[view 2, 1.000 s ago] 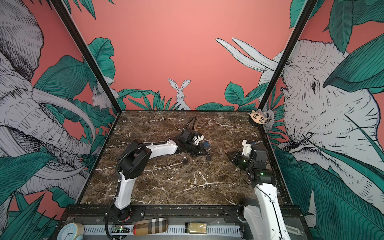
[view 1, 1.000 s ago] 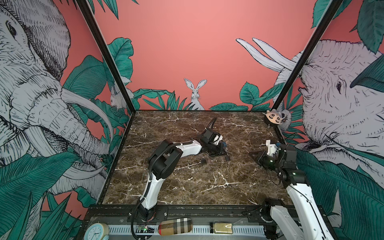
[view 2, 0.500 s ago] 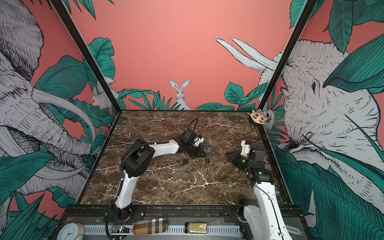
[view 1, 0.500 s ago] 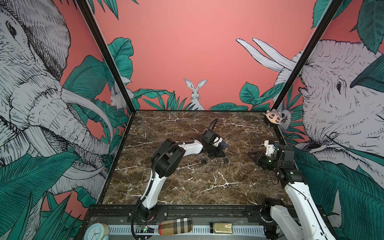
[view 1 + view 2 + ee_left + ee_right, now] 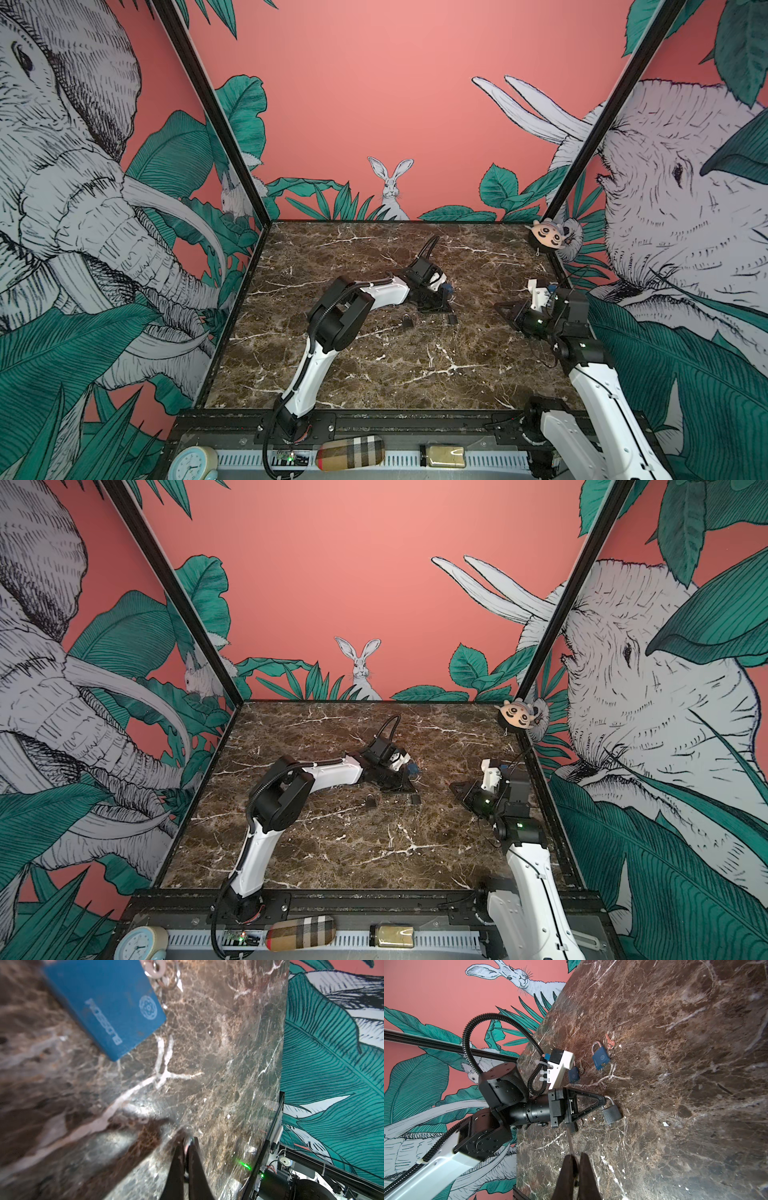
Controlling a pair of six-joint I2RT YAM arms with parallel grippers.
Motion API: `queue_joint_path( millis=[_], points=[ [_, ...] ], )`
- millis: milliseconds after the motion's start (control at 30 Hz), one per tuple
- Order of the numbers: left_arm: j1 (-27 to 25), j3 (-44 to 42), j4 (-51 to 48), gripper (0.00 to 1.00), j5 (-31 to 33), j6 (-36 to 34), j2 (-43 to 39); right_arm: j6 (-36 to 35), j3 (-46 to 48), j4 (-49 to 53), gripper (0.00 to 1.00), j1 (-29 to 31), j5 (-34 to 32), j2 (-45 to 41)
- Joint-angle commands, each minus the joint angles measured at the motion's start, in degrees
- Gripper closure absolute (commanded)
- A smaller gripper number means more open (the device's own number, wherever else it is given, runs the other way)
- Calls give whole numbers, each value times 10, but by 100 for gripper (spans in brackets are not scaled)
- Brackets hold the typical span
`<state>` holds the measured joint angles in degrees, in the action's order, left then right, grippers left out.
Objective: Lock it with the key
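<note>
- On the marble bench [image 5: 675, 1068], a little past its middle, the dark grey padlock [image 5: 612, 1114] lay flat, its silver shackle turned toward the tip of the left arm
- The left fingers [image 5: 603, 1101] were clenched tight together, with their tip touching or just beside that shackle; which of the two could not be told
- In the left wrist view something small and shiny showed at the pinched tips, too blurred to name
- Farther toward the back wall, apart from the dark lock, lay the blue padlock [image 5: 600, 1058], and the reddish key [image 5: 610, 1042] lay on the bench just beside its shackle, with neither arm touching it
- A smaller blue padlock [image 5: 573, 1075] lay near the first, partly hidden behind the white camera mount [image 5: 560, 1064] on the left wrist
- In a top view a second dark padlock [image 5: 408, 321] lay on the bench to the left of the left fingers, beside the white forearm
- The right fingers [image 5: 577, 1158] were clenched as well, held above the right side of the bench, well apart from every lock
- A thin dark strip ran out from their tips in the right wrist view; whether it was gripped could not be told
</note>
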<state>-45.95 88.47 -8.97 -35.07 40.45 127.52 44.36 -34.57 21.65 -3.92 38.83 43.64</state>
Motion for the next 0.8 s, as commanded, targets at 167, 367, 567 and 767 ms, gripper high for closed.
queue_joint_path(
  millis=[167,367,567,767],
  points=[
    [5,26,-25,98,1,-16,5,-6,24,-26,100,-3,21,-20],
    [8,38,-41,91,1,-21,16,-6,35,-30,100,-3,22,-28],
    [12,42,-50,85,25,-23,19,-7,44,-29,100,-3,20,-34],
    [17,53,-70,76,30,-36,19,-15,39,-12,100,-3,17,-40]
  ],
)
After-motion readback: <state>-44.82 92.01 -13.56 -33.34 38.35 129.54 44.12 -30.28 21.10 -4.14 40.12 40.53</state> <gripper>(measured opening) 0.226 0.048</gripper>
